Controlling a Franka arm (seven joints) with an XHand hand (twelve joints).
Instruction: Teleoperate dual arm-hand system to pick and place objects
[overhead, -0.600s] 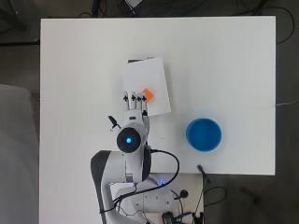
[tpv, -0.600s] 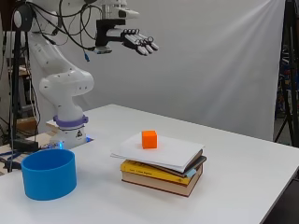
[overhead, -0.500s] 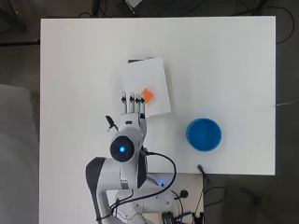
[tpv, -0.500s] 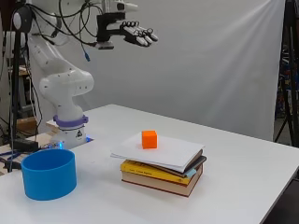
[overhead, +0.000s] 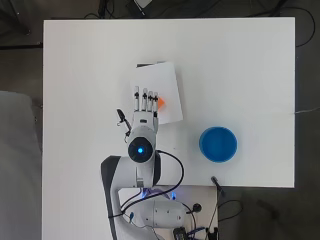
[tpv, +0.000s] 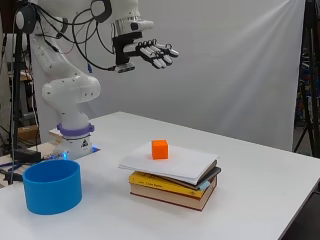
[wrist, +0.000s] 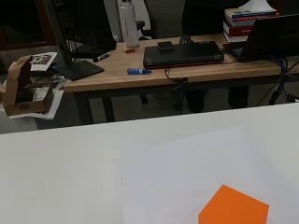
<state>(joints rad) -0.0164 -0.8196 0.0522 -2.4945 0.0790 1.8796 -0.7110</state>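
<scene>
Cube (tpv: 159, 149), orange, sits on the white sheet topping the book stack (tpv: 175, 182) mid-tabletop, well below my hand (tpv: 150, 52), which hangs high with straight, empty fingers, almost directly above

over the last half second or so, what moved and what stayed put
The black and white hand moved forward, away from the arm's base, and tilted downward, its fingers straight and holding nothing. The small orange cube, the stack of books under it and the blue round bowl stayed put.
</scene>
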